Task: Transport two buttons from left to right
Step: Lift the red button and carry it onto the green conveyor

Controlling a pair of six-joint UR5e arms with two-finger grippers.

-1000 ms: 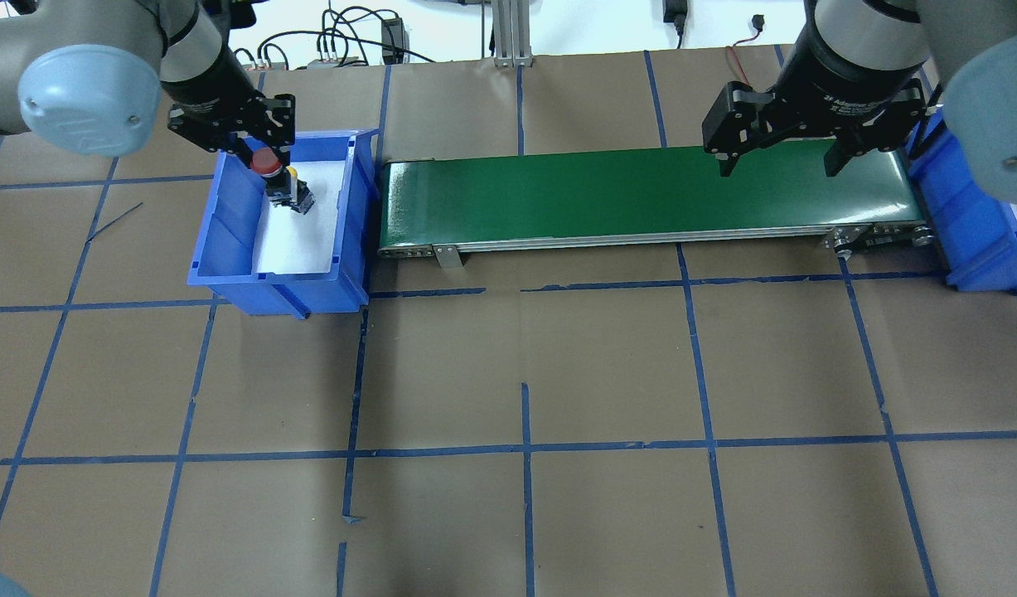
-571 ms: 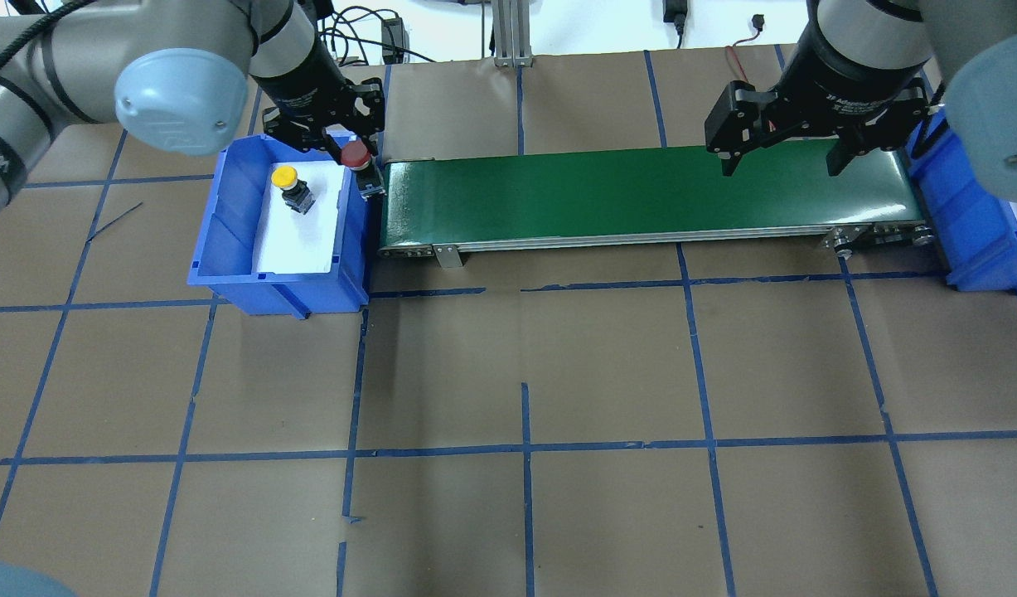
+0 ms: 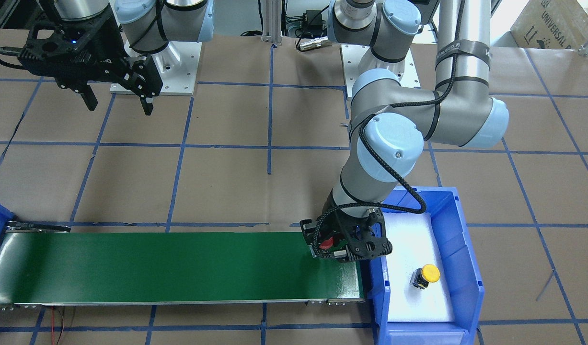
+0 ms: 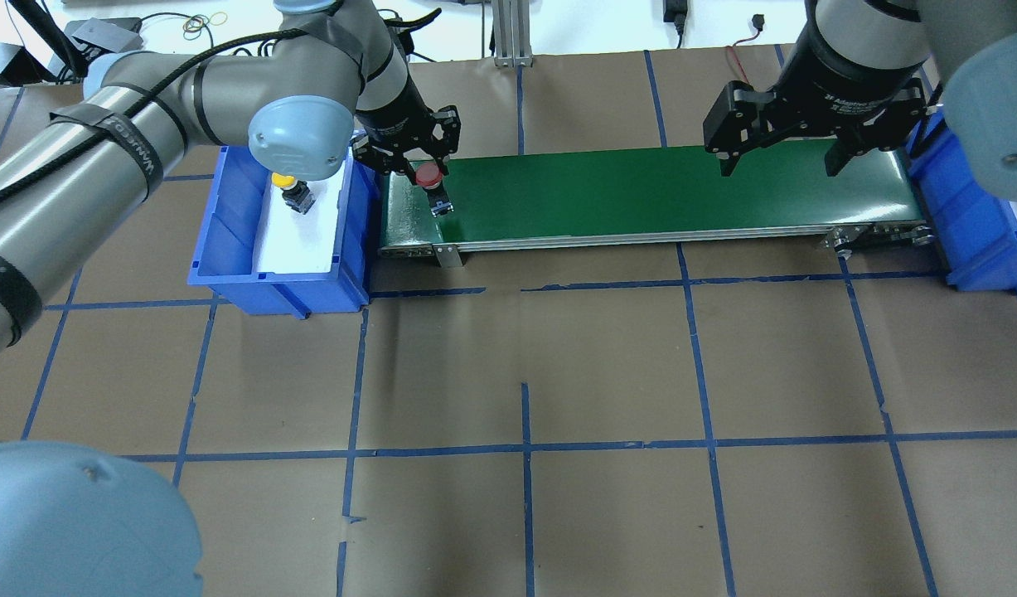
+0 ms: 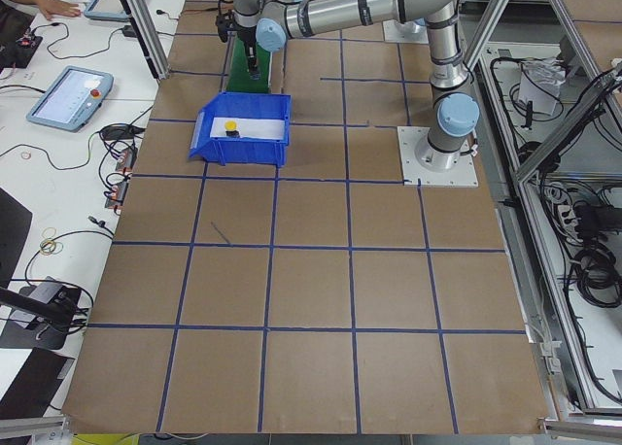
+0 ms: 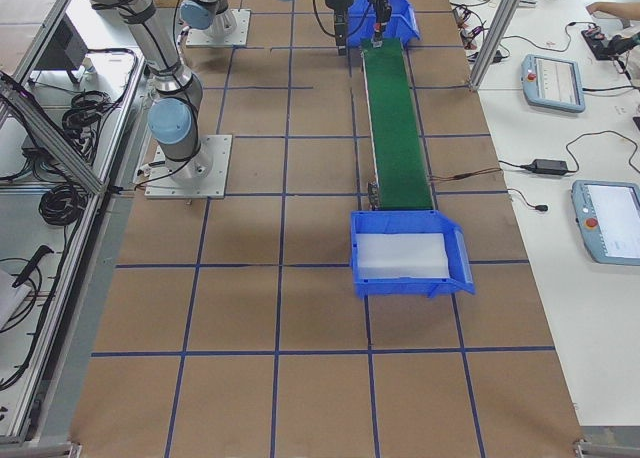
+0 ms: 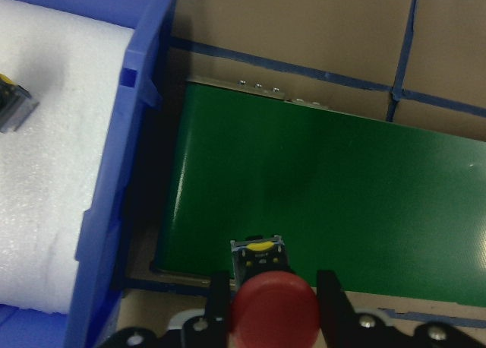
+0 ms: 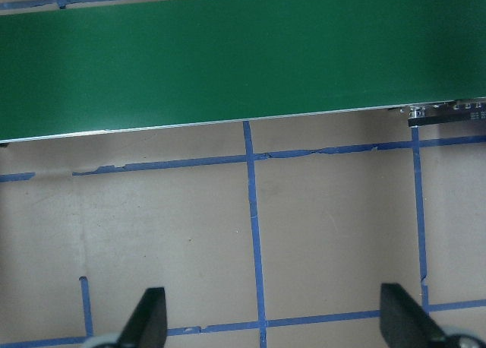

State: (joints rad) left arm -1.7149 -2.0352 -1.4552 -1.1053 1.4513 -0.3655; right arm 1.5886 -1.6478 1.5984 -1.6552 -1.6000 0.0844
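My left gripper is shut on the red button and holds it over the left end of the green conveyor belt. In the left wrist view the red cap sits between the fingers. The front-facing view shows the red button in the gripper over the belt's end. The yellow button stands on white foam in the left blue bin, also seen from the front. My right gripper is open and empty above the table in front of the belt.
A second blue bin stands at the belt's right end; it shows with white foam in the exterior right view. Brown paper with blue tape lines covers the table. Cables lie at the far edge.
My left gripper has carried the red button rightwards out of the left bin and onto the left end of the belt. The yellow button and the right gripper have stayed put.
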